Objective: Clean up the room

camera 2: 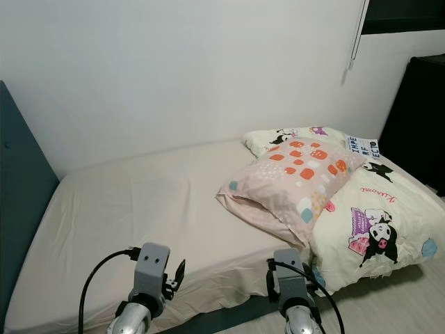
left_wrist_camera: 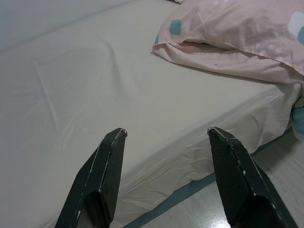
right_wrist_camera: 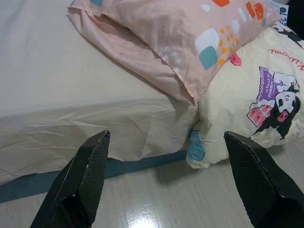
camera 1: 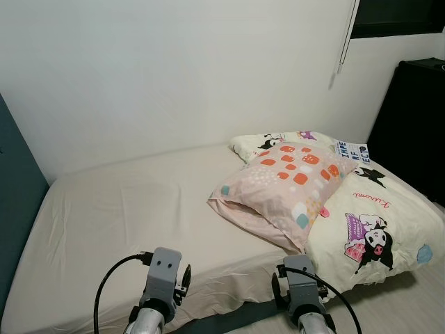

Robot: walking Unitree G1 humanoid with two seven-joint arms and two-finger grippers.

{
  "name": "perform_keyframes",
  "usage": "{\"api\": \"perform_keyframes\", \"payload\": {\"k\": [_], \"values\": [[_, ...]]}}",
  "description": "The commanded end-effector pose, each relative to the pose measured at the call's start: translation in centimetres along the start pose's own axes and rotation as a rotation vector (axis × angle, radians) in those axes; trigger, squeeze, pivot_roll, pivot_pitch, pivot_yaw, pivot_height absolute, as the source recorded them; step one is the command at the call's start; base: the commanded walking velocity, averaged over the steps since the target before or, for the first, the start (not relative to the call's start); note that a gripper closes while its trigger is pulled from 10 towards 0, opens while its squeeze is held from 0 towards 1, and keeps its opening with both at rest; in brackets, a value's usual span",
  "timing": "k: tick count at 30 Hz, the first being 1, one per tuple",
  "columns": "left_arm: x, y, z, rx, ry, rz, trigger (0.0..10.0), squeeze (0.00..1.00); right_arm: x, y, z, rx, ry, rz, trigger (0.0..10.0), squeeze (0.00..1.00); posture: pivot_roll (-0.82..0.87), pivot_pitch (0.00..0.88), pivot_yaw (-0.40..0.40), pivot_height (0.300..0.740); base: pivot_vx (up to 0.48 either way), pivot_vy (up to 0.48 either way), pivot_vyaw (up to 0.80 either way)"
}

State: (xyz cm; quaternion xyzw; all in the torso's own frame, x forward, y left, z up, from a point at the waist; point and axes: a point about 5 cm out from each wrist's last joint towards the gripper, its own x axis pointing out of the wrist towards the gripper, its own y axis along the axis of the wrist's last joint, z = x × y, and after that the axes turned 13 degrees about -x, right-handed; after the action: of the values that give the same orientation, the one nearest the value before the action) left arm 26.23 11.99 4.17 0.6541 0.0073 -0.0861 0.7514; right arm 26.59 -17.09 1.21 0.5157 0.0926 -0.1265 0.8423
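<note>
You are looking down at a bed (camera 1: 125, 209) covered in a plain cream sheet (camera 1: 104, 229), with a white wall (camera 1: 174, 69) behind it. On its right half lies a pink pillow (camera 1: 285, 184) patterned with orange, white and teal blocks. Its long axis runs from the near left to the far right, the open flap end pointing toward you. It rests partly on a cream blanket (camera 1: 375, 223) printed with black-and-white cartoon figures, which is bunched at the right end of the bed and spills over the near edge toward the pale wooden floor (right_wrist_camera: 190, 199).

On the blanket you can read a red cursive word (it looks like "Kuromi", though the script is small). Further back a white panel (camera 1: 351, 151) carries dark block letters, "IMPE / RF / ECTO".

Your left gripper (left_wrist_camera: 166, 135) hovers off the near edge of the bed, over the sheet, jaws spread wide and holding nothing. Your right gripper (right_wrist_camera: 166, 137) hangs near the bed's edge just below the pillow and blanket, jaws also wide apart and empty. A dark cabinet (camera 1: 410, 125) stands at the far right.
</note>
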Motion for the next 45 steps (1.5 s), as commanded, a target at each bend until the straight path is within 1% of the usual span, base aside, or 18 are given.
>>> {"api": "perform_keyframes", "payload": {"k": [1, 45], "values": [[-0.05, 0.07, -0.22, 0.017, 0.001, -0.005, 10.0, 0.00, -0.01, -0.23, -0.19, -0.008, 0.006, -0.011, 10.0, 0.00, -0.02, 0.026, 0.020, 0.740, 0.000, 0.000, 0.00], [-0.16, 0.07, -0.28, 0.018, 0.006, -0.004, 10.0, 0.00, -0.09, -0.34, -0.30, -0.010, 0.012, -0.014, 10.0, 0.00, -0.02, 0.031, 0.017, 0.740, 0.000, 0.000, 0.00]]}}
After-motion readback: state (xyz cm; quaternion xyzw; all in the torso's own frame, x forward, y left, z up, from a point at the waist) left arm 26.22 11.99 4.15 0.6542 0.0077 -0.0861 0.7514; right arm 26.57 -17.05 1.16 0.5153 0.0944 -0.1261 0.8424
